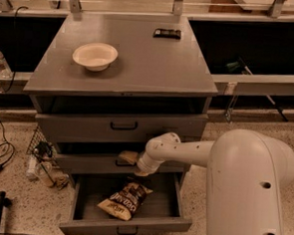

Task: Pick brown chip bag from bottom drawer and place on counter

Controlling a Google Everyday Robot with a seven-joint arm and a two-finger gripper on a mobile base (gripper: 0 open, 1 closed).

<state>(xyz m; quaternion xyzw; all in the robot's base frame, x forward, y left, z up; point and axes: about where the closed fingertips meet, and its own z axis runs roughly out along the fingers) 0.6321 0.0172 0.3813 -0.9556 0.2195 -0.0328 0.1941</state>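
Note:
The brown chip bag [125,200] lies crinkled in the open bottom drawer [125,225], its tan-yellow end toward the front left. My gripper [131,161] reaches from the right, in front of the middle drawer, above the bag's far end and not touching it. The counter [140,64] is the flat grey top of the cabinet.
A white bowl [95,55] sits on the counter at the left, and a small black bar [167,33] lies at its back right. The two upper drawers [121,125] are nearly shut. Cables and clutter [42,163] lie on the floor left of the cabinet.

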